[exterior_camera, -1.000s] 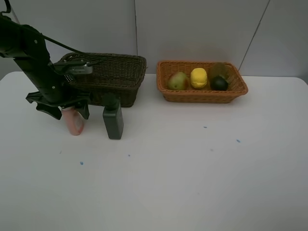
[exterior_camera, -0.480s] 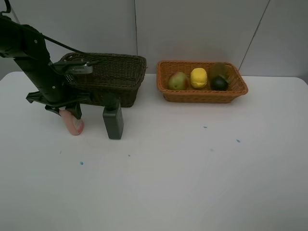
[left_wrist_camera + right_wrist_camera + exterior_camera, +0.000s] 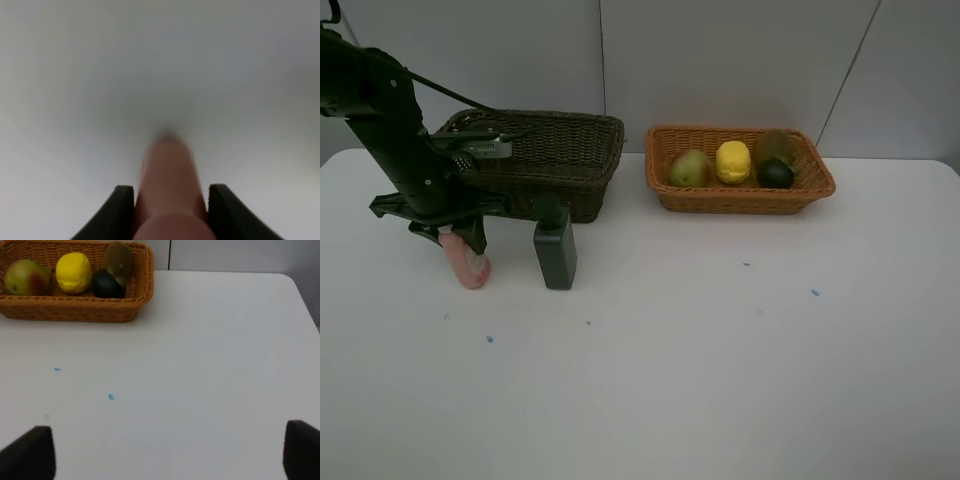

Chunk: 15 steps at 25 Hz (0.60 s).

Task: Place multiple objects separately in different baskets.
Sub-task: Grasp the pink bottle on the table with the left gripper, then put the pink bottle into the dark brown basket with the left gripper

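I am viewing a white table (image 3: 720,360) against grey wall panels (image 3: 740,60). My left gripper (image 3: 455,238) is clamping the tilted pink bottle (image 3: 468,264) beside the dark basket (image 3: 560,150). Only the right wrist view is showing my right gripper (image 3: 167,452), jaws spread wide over bare tabletop.

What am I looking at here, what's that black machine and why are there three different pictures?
It is a two-armed robot sorting items into baskets. One picture comes from a camera mounted high, the other two from cameras on each arm's wrist. On the white table stand a dark wicker basket, and an orange basket holding an apple, a lemon, a mangosteen and a kiwi. The left tool grips a pink bottle beside a dark green bottle. The right tool is open over bare table.
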Motion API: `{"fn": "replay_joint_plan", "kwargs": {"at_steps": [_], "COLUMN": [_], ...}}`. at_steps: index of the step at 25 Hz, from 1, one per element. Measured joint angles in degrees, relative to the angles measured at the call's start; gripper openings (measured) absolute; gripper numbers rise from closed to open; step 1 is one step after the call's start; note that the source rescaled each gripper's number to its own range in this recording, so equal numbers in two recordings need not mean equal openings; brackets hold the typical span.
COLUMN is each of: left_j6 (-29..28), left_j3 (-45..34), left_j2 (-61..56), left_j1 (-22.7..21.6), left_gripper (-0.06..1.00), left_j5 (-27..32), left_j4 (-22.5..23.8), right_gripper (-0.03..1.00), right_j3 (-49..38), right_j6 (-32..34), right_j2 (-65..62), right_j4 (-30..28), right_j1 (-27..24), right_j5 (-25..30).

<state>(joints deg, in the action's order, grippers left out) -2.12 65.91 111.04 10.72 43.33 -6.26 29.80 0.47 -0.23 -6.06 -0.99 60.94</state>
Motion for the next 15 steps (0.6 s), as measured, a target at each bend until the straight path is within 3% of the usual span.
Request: {"fn": "replay_joint_plan", "kwargs": {"at_steps": [10, 15], "left_j6": [0.72, 0.78], "left_j3": [13.94, 22.51], "left_j2": [-9.41, -9.82], "left_j1": [0.0, 0.0], "left_gripper": [0.42, 0.42], "left_j5": [14.69, 15.76], "left_j4": [-0.91, -0.95], "right_gripper": [0.99, 0.99], "right_j3": [0.0, 0.0], "right_j6": [0.0, 0.0], "right_j2": [0.0, 0.0], "right_j4": [0.0, 0.0], "right_j1": [0.0, 0.0], "right_j5": [0.0, 0.0]}}
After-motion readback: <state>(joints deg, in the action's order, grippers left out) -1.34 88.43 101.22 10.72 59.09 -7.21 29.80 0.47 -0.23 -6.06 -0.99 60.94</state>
